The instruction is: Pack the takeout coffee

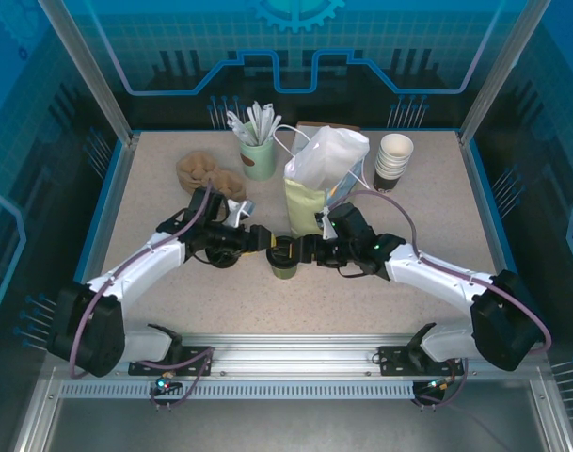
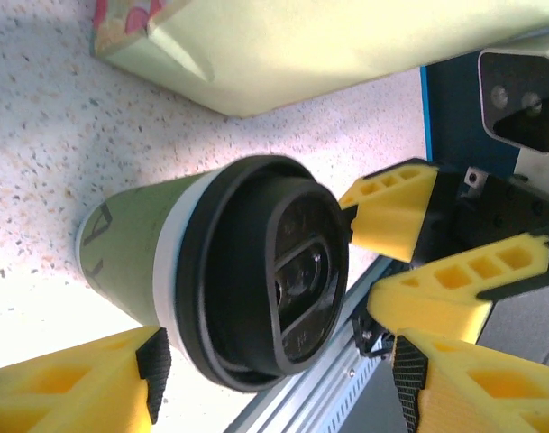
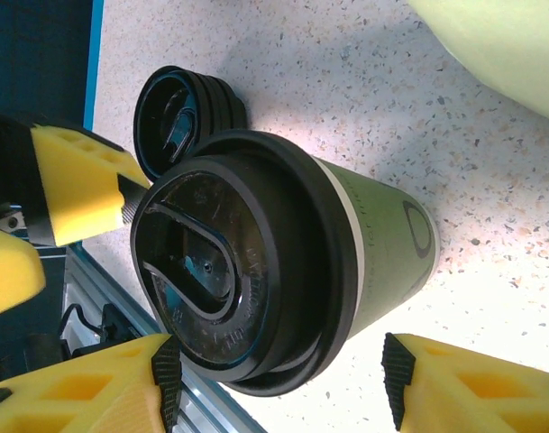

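- We see the takeout coffee (image 1: pixel 284 260) standing upright near the middle of the table (image 1: pixel 437 221). It is somewhat closer to the near edge than the far one and just in front of the paper bag (image 1: pixel 305 202).
- The cup's long axis runs vertically, and the two grippers approach it slanting downward from opposite sides, so it sits in the gap where they meet. Neither arm looks clearly nearer.
- The left gripper (image 2: pixel 279 350) is released. Its jaws straddle the lid's rim, with one pad just beside it and the other standing apart with a gap showing.
- The right gripper (image 3: pixel 281 354) is also released. Its jaws stand on either side of the cup's upper part, and a strip of speckled table shows between one pad and the paper wall. Neither gripper grasps anything.
- The cup is tapered matte paper, pale green with a white band under the rim. Its lid (image 3: pixel 229 262) is round, glossy black plastic with a raised edge and a sunken sip panel, and we judge it slicker than the paper wall.
- The fingers are yellow latticed blocks faced with ribbed black pads.
- The bag is creased, pale yellow-green paper, much taller than the cup. Something white and crumpled bulges from its mouth, which we judge may hinder lowering the cup in upright.
- A stack of spare black lids (image 3: pixel 186 108) lies on the table just beside the cup, on the left arm's side.
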